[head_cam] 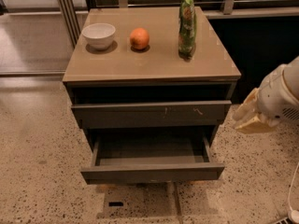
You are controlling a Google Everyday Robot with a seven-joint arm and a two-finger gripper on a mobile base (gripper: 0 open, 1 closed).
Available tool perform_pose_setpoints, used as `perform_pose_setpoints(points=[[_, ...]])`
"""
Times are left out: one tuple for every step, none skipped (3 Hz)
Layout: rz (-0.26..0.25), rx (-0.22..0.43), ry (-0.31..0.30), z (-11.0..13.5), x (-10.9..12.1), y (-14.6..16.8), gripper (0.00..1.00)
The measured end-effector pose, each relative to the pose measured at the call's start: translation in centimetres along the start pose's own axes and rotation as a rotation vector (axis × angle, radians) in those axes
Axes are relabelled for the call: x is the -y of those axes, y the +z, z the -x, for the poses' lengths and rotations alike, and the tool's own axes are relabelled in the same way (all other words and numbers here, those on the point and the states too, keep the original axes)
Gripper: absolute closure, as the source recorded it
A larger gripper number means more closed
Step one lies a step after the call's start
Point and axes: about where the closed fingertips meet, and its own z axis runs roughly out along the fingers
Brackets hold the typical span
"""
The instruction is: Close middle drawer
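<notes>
Currently one middle drawer (pixel 152 171) open; one tool (pixel 248 118) beside it, seemingly apart.

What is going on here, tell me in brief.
A robot arm is at a cabinet whose middle drawer needs closing. The drawer stands pulled well out, its interior bare. The gripper hangs off to the right of the cabinet, about level with the scratched drawer front above, and touches nothing. A white bowl, an orange and a green bag sit on top.

Pale hand (pixel 250 117) in mid-air at right, on white arm (pixel 282 94)
</notes>
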Motion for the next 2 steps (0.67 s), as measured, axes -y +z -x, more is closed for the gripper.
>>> perform_pose_setpoints(points=[[0.092, 0.096, 0.053, -2.1, -2.7, 9.5, 0.88], [0.051, 0.117, 0.069, -2.2, -1.6, 11.2, 1.0]])
